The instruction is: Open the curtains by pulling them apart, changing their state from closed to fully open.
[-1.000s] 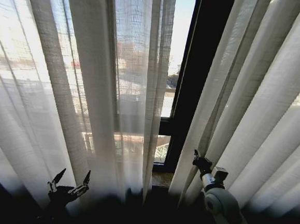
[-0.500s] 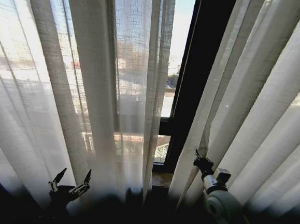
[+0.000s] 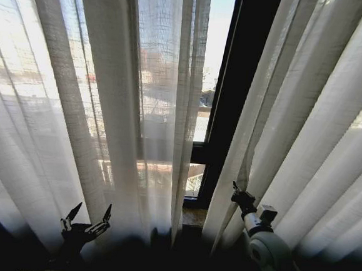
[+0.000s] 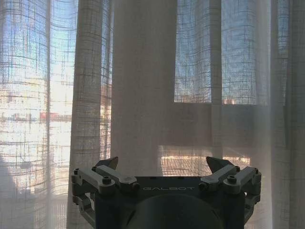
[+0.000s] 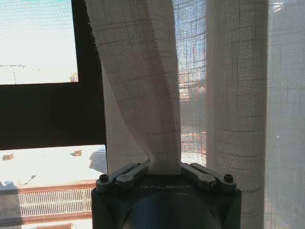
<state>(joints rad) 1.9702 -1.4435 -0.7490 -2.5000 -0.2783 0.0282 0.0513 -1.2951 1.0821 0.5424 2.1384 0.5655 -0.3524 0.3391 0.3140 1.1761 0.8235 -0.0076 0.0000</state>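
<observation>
While the left gripper (image 3: 88, 219) waits splayed at seven o'clock, the right gripper (image 3: 239, 195) pinches the right curtain's (image 3: 307, 120) inner edge at five o'clock, needing a steady outward pull next.

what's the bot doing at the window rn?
It's opening the curtains. The right hand is shut on the inner edge of the right curtain panel. The left hand sits open, low in front of the left curtain panel, gripping nothing. There's a gap between the panels showing the dark window frame, so they're partly open.
</observation>
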